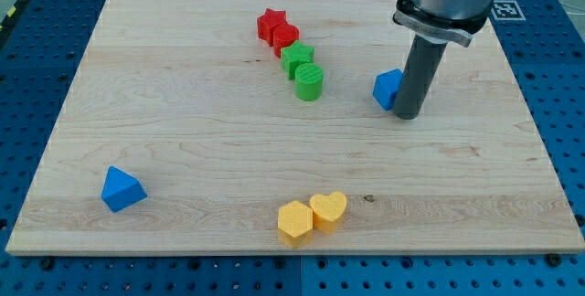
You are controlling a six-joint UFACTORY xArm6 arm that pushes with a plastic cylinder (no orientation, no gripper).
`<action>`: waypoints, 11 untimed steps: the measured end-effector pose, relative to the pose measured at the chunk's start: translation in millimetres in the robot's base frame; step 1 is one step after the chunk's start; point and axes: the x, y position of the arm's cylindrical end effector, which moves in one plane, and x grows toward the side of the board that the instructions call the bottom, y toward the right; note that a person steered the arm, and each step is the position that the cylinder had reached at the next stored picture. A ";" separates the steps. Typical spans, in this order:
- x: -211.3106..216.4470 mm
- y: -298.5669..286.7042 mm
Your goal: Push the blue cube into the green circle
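A blue cube [388, 89] sits right of the board's middle, partly hidden by my rod. My tip [408, 114] rests on the board right against the cube's right side. The green circle [309, 83], a short green cylinder, stands to the cube's left, about 85 pixels away, with bare wood between them. It touches a green star-like block [297, 59] just above it.
A red star [271, 25] and a red block [285, 37] continue the diagonal row above the green ones. A blue triangle block [122, 189] lies at the lower left. A yellow hexagon [294, 222] and a yellow heart [328, 211] sit together near the bottom edge.
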 end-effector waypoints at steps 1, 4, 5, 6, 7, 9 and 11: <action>31.8 24.3; -22.9 38.3; -27.1 -35.7; -27.4 -81.6; -27.1 -57.4; 20.4 -77.2; 10.3 -245.9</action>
